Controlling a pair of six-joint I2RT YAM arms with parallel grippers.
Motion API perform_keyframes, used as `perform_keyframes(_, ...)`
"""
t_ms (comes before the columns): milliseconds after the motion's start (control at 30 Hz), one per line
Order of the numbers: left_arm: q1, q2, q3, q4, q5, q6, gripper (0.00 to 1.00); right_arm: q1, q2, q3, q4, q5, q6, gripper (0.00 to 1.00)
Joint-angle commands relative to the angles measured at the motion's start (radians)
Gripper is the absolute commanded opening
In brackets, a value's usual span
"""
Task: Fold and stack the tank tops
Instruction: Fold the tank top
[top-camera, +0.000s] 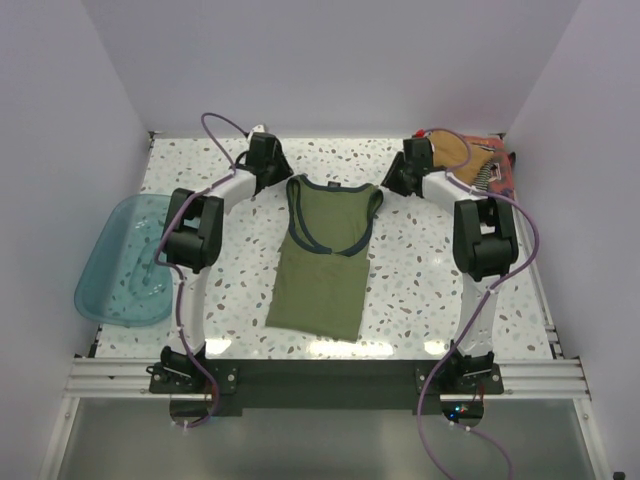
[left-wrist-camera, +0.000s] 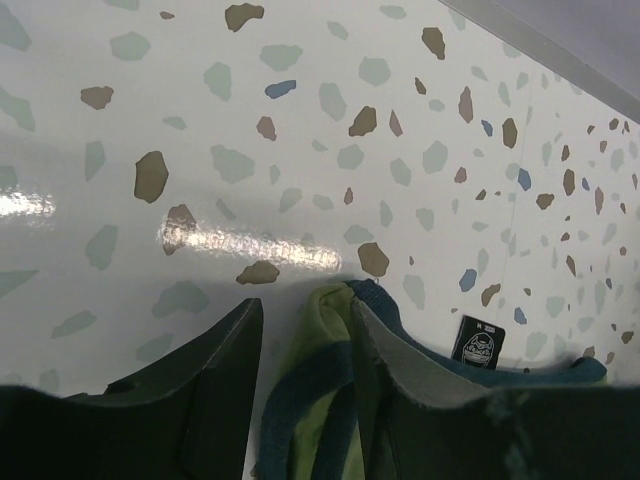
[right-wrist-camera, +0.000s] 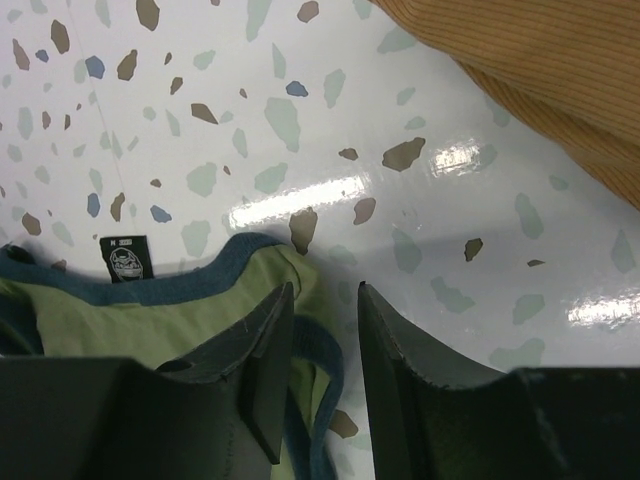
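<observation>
While your olive green cloth tank top (top-camera: 325, 255) lay flat on the speckled desk (top-camera: 420, 290), your left hand (left-wrist-camera: 303, 310) and right hand (right-wrist-camera: 326, 295) sat released, jaws apart, at its shoulder straps (top-camera: 295, 205); a tan-brown ribbed top (top-camera: 455, 150) lay in the far right corner.

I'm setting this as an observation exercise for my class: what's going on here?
Two robot arms are working on an olive green tank top, spread mid-table with its straps at the far end. The left gripper is at one shoulder strap, the right gripper at the other; both pairs of fingers stand apart, not pinching the cloth. A heap of other tops waits in the far right corner, and a teal tub sits at the left edge.
</observation>
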Motion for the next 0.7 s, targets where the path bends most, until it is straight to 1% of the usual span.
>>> perform_keyframes(0,-0.001,-0.067,0.034,-0.031,-0.035,0.043,0.45,0.006,-0.053,-0.019,-0.003,-0.027,-0.020,0.36)
perform_keyframes(100,-0.002,-0.061,0.021,-0.009,0.006,0.041,0.46,0.014,-0.052,-0.026,0.000,-0.037,-0.016,0.37)
perform_keyframes(367,-0.025,-0.073,-0.013,0.015,0.026,0.044,0.45,0.041,-0.049,-0.028,-0.008,-0.023,-0.012,0.37)
perform_keyframes(500,-0.032,-0.079,-0.031,0.012,0.025,0.044,0.43,0.041,-0.050,-0.029,-0.006,-0.018,-0.003,0.36)
perform_keyframes(667,-0.033,-0.090,-0.038,0.017,0.023,0.046,0.36,0.052,-0.046,-0.012,-0.006,-0.026,-0.007,0.38)
